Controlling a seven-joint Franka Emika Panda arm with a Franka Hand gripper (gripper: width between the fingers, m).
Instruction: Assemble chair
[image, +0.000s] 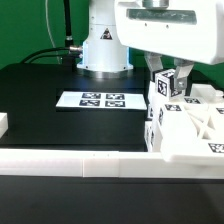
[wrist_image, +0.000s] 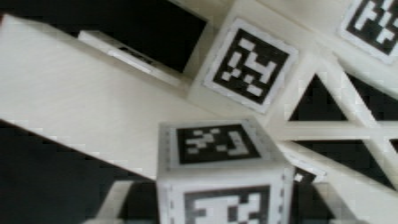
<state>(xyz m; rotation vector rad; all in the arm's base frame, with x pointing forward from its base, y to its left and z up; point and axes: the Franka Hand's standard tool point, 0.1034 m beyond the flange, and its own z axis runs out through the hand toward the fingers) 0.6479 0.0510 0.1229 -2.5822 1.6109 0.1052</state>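
- The chair is a tight cluster of white tagged parts in the lower right of the exterior view. It sits close against the long border wall, well to the right of the marker board.
- The gripper hangs over that cluster near the frame's right edge, with its fingertips down at the head of an upright post.
- The jaws are clamped on the post. In the exterior view the grey fingers stand out from the black tag squares, and the wrist view shows the post and the bars around it, with a fingertip on either side of the post.
- If the hold is loose or half-made, the post could tip or turn in the jaws as the arm moves. Its end would then no longer line up with its seat.
- If the jaws are letting go, a fingertip that is touching the post could drag it sideways or lift it out of a joint that is not fully home.
- The parts are crowded. A sideways move could knock the slatted part just beside the post and shift the whole cluster.
- The wall is close, so it leaves little room. A push toward the bottom of the frame could jam the parts against it and skew them.
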